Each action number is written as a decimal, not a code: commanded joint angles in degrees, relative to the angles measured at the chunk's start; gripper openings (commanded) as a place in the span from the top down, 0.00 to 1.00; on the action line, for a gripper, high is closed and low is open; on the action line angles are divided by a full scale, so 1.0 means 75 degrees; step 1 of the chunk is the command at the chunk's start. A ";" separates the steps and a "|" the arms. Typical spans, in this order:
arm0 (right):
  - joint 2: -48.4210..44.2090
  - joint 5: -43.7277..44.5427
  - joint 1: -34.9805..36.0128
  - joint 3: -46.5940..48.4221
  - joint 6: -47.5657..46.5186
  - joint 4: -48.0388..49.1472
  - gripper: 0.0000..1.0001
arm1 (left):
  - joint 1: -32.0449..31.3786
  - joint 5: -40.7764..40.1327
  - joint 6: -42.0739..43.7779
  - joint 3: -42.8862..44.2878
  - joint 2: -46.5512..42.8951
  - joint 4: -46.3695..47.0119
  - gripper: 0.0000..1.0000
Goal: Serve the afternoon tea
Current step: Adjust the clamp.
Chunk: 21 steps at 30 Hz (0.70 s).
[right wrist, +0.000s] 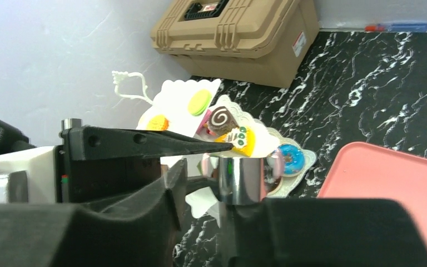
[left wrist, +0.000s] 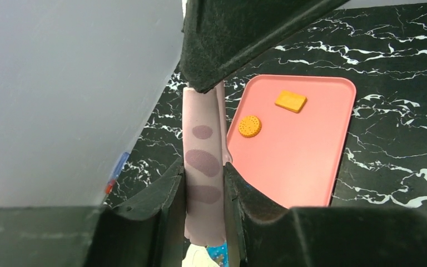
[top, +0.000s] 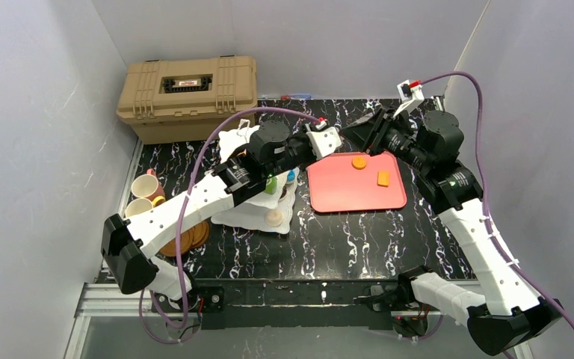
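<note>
at the near left, a stack of round brown saucers (top: 188, 239) lies on the black marbled table (top: 344, 247), partly under the left arm. just beyond them, by the left wall, stand the yellow cup (top: 137, 207) and then the pink cup (top: 146, 185), side by side and close together.

right of the cups, the white three-tier stand (top: 248, 217) sits under the left forearm, and its wire loop (right wrist: 129, 86) leans toward the far left. toy pastries rest on its plates, among them a chocolate swirl roll (right wrist: 221, 118), a green macaron (right wrist: 199, 102) and a blue doughnut (right wrist: 292, 158).

right of the stand lies the flat pink-red tray (top: 344, 196). on its far half are a round orange biscuit (top: 359, 161) and, apart from it, a rectangular orange biscuit (top: 383, 177).

above the tray's far left corner the two arms meet. the left gripper (left wrist: 204, 169) stands narrow, both fingers pressed against a flat pink spotted piece (left wrist: 203, 133) held upright between them. a black finger of the right arm (left wrist: 239, 39) covers the top end of that piece. the right gripper (right wrist: 203, 181) shows only a slim gap, and i cannot tell whether it grips the piece.

in the far left corner sits the tan ribbed case (top: 187, 93), lid closed.
</note>
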 commanded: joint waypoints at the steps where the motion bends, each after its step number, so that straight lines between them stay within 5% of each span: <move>1: -0.0105 -0.0279 -0.0029 0.0180 0.0019 0.0335 0.47 | 0.0199 0.0009 -0.0325 0.0270 -0.0293 -0.0202 1.00; 4: -0.0136 -0.0243 -0.0029 0.0367 -0.0258 -0.0162 0.12 | 0.0472 -0.0103 -0.0988 0.0525 -0.0203 -0.0310 1.00; 6: -0.0155 -0.0177 -0.0029 0.0539 -0.0468 -0.0643 0.02 | 0.0660 -0.0100 -0.1512 0.0606 -0.0209 -0.0310 1.00; 13: -0.0296 0.0137 -0.0029 0.0325 -0.0807 -0.1167 0.02 | 0.0785 0.0649 -0.1750 0.0306 -0.0576 0.0005 1.00; 21: 0.0088 -0.0528 -0.0029 -0.0070 0.0353 0.1570 0.02 | 0.0770 0.0922 -0.1833 0.0239 -0.0639 -0.0084 1.00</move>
